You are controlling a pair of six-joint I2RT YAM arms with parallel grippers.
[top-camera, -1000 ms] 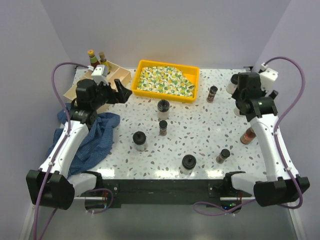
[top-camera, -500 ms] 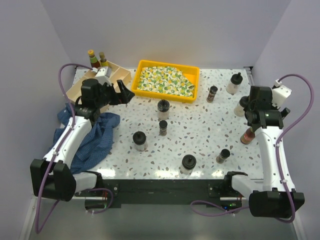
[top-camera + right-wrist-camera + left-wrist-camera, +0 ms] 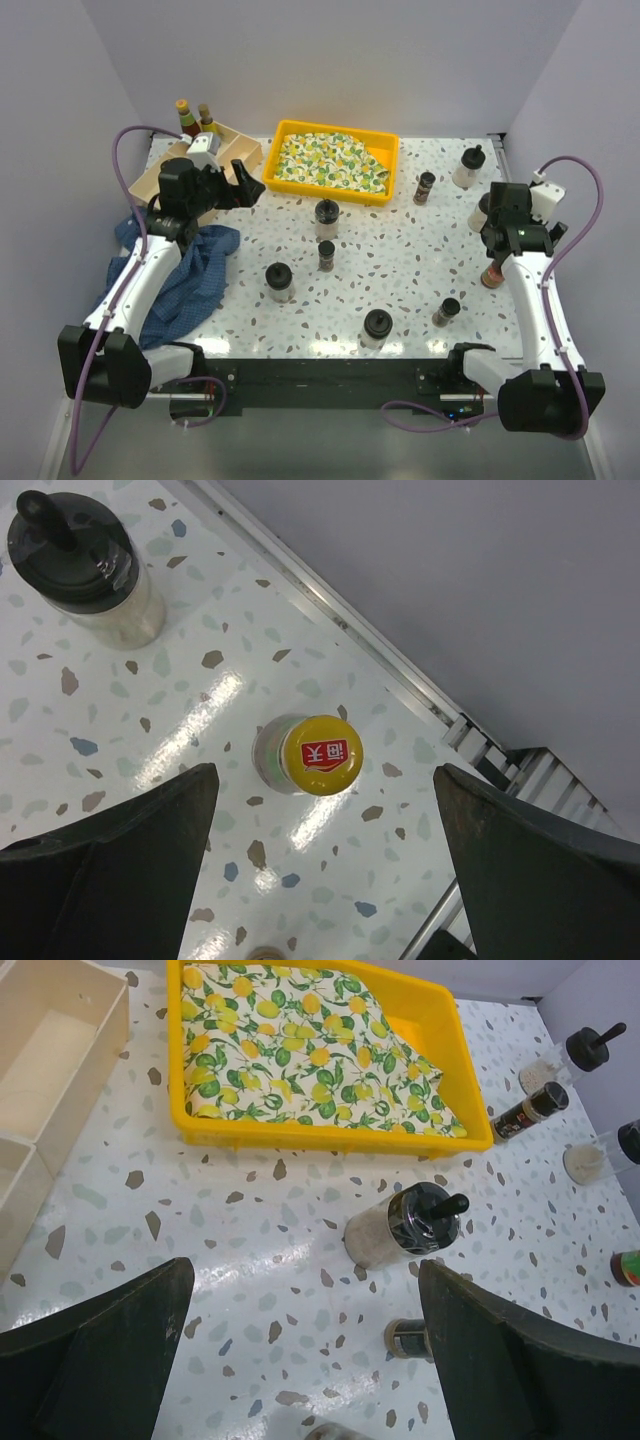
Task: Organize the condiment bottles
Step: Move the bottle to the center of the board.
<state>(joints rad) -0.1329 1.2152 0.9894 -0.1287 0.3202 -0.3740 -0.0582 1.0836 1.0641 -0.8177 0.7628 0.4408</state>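
Observation:
Several condiment bottles stand scattered on the speckled table: clear black-capped ones (image 3: 326, 215) (image 3: 279, 281) (image 3: 376, 327) (image 3: 465, 168) and small spice jars (image 3: 327, 255) (image 3: 446, 311) (image 3: 425, 187). Two slim sauce bottles (image 3: 184, 117) stand at the wooden box (image 3: 235, 152). My left gripper (image 3: 243, 185) is open and empty; its view (image 3: 305, 1280) shows a clear bottle (image 3: 400, 1228) and a spice jar (image 3: 408, 1338) ahead. My right gripper (image 3: 500, 222) is open and empty by the right edge. In its view (image 3: 325, 780) a yellow-capped jar (image 3: 318, 754) stands below the open fingers, with a clear bottle (image 3: 80, 565) beyond.
A yellow tray (image 3: 275, 160) with patterned cloth stands at the back centre. A blue cloth (image 3: 190, 275) lies under the left arm. A red-brown jar (image 3: 492, 272) stands at the right edge, and another clear bottle (image 3: 483, 208) is partly hidden by the right arm. The table rail (image 3: 400, 675) and wall are close.
My right arm has moved lower and toward the front of the table. My left arm has barely moved. Both grippers stay open.

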